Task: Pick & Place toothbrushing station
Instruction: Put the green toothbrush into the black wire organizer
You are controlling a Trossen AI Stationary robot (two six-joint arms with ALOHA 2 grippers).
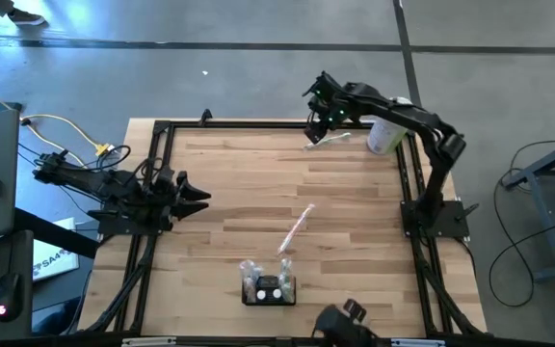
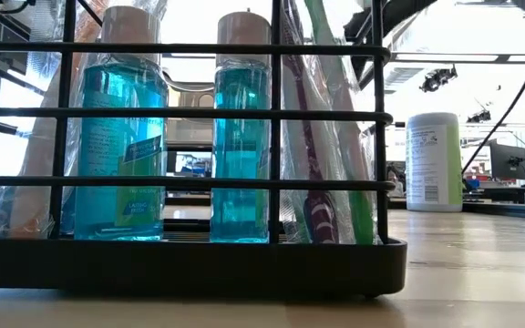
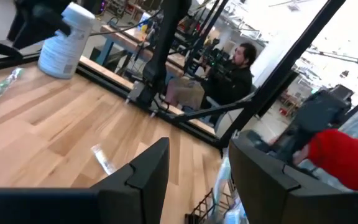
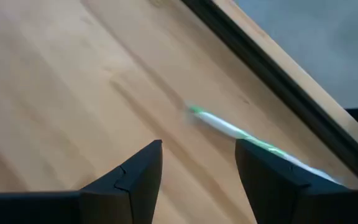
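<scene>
Two arms over the bench (image 1: 355, 207). Right gripper (image 1: 314, 128) hovers at the far edge, jaws apart and empty, a green wrapped toothbrush (image 4: 247, 137) lying on the wood just beyond its fingertips, near the white canister (image 1: 385, 135) in the far right corner. Left gripper (image 1: 198, 196) waits at the left edge, jaws parted, holding nothing. Toothbrushing station (image 1: 269, 288) sits at the near edge, loaded with two blue mouthwash bottles (image 2: 121, 137) and toothbrushes; a pink wrapped toothbrush (image 1: 297, 227) lies mid-bench.

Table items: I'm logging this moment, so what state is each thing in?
Toothbrushing station: upright at the near table edge, holding bottles and brushes.
Green toothbrush: lying flat at the far edge.
Pink toothbrush: lying flat mid-table.
White container: standing upright.
Right gripper: open, above the green toothbrush.
Left gripper: open, empty.
</scene>
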